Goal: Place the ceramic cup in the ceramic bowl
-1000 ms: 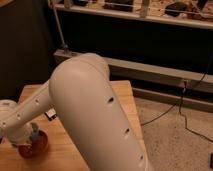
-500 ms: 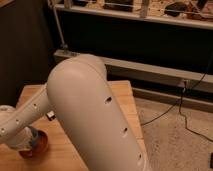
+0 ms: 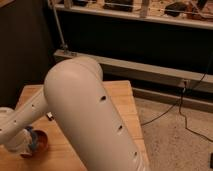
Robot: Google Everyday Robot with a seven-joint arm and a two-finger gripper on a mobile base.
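The task appears to be in its closing stage: the light-blue cup [image 3: 31,139] sits low over or inside the orange-red bowl [image 3: 40,145] near the left front corner of the wooden table [image 3: 120,95], though whether it rests on the bowl's floor cannot be told. Any remaining release and withdrawal seem to be what is left. The white arm [image 3: 85,115] fills the foreground, its large upper link sloping from lower right, with the forearm [image 3: 25,117] reaching left and down. The end effector [image 3: 24,144] is at the bowl, beside the cup; its grip state cannot be told.
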